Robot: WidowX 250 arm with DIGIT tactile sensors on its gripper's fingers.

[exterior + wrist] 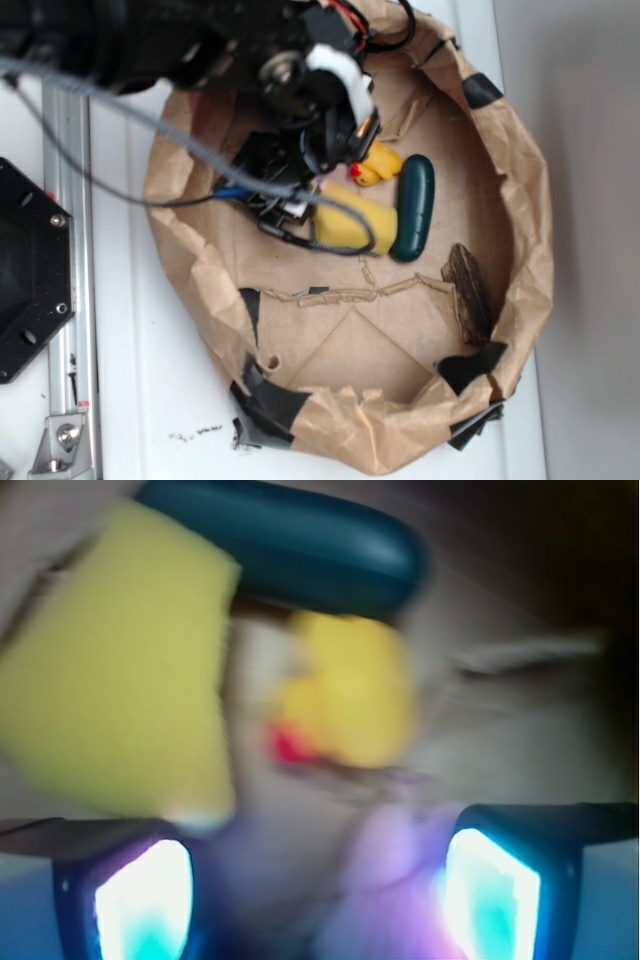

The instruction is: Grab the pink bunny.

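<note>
Two spread jaws, empty, with a blurred pink bunny (395, 880) low between them.

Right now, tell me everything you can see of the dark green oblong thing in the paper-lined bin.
The dark green oblong thing looks smooth and slightly glossy, like plastic. It is capsule-shaped with rounded ends and no visible markings. It lies flat on the brown paper, with one long side against the yellow sponge block. The yellow duck sits by one end; whether they touch is unclear.
</note>
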